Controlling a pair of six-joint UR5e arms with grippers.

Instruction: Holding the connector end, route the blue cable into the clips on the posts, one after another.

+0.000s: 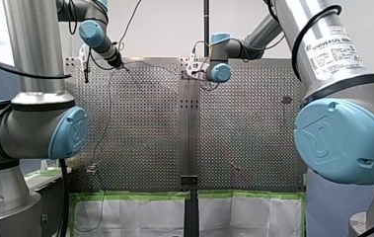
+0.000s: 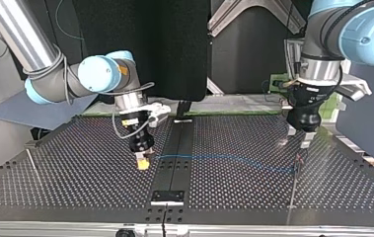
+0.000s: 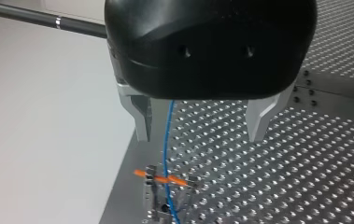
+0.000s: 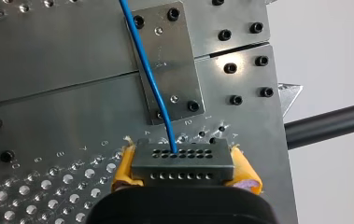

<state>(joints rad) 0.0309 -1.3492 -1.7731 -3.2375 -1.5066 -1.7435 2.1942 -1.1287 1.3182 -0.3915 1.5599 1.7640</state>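
Clamping the dark many-holed connector (image 4: pixel 184 164) between yellow pads (image 4: pixel 122 171), my right gripper (image 4: pixel 184 158) has the cable's end firmly in hand in the right wrist view. The blue cable (image 4: pixel 152 79) leaves the connector's face and runs straight ahead of the gripper, across a small bolted plate (image 4: pixel 181 56).

In the top view that gripper sits lower left of centre, low over the tabletop (image 2: pixel 76 187). The cable stretches from it to the right, across the centre strip (image 2: pixel 177 143), to a thin post (image 2: pixel 293 187) at the right of the frame. My left gripper (image 2: pixel 299 137) hangs just above that post. A second post (image 2: pixel 30 159) stands well apart at the far left.

In the left wrist view the metal fingers (image 3: pixel 143 119) stand wide apart and empty. The cable passes between them, close to one finger, and down through the clip (image 3: pixel 164 186) ahead of the fingertips, crossing an orange piece (image 3: pixel 142 173). I cannot tell whether it is fully seated.

In the front view both grippers work in the upper part of the frame, and the cable is too thin to follow.

The coming move turns on the cable's long axis. It lies left to right in the top view, caught at the right, so I judge the connector must swing toward the second post, which my right gripper is nearer.
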